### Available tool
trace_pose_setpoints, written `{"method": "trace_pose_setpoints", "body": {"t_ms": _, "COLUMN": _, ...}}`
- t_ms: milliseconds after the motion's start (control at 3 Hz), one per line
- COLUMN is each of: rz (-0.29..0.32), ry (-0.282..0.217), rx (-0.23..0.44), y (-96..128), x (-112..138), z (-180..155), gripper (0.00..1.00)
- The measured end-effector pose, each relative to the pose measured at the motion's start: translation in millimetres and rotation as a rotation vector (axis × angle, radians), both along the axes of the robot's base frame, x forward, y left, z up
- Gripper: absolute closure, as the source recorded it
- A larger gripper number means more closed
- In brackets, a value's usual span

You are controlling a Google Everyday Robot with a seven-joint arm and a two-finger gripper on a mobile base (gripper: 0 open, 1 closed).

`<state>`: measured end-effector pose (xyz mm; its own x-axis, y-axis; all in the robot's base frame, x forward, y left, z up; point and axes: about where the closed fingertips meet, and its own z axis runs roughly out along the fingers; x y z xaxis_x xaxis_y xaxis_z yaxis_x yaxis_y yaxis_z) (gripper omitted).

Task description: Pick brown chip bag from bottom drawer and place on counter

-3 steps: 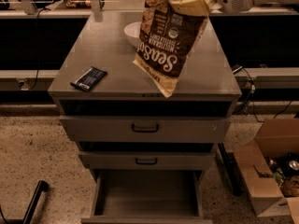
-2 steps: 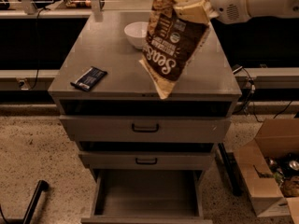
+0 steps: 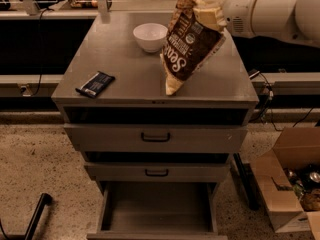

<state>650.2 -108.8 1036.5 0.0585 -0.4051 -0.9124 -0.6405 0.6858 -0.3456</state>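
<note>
The brown chip bag (image 3: 187, 49) hangs tilted over the counter (image 3: 125, 69), right of centre, with its lower corner down at the counter's front part. My gripper (image 3: 212, 11) is shut on the bag's top edge, and the white arm reaches in from the upper right. The bottom drawer (image 3: 155, 209) is pulled open below, and its grey inside holds nothing.
A white bowl (image 3: 150, 36) stands at the back middle of the counter, just left of the bag. A small dark blue wrapper (image 3: 95, 84) lies at the front left. Two shut drawers with black handles sit above the open one. An open cardboard box (image 3: 290, 184) stands on the floor at the right.
The arm has come further into view from the right and carried the bag rightward and lower, uncovering the white bowl. The bag's lower corner is now down at the counter.
</note>
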Motion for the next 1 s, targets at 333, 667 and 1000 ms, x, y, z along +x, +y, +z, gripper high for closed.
{"method": "trace_pose_setpoints", "body": {"t_ms": 333, "rz": -0.088, "ry": -0.066, "rx": 0.084, "y": -15.4, "x": 25.8, "z": 11.3, "gripper": 1.0}}
{"method": "trace_pose_setpoints", "body": {"t_ms": 667, "rz": -0.14, "ry": -0.102, "rx": 0.178, "y": -29.8, "x": 38.9, "z": 11.8, "gripper": 0.82}}
{"method": "trace_pose_setpoints", "body": {"t_ms": 1000, "rz": -0.142, "ry": -0.111, "rx": 0.181, "y": -28.9, "x": 39.8, "z": 14.8, "gripper": 0.58}}
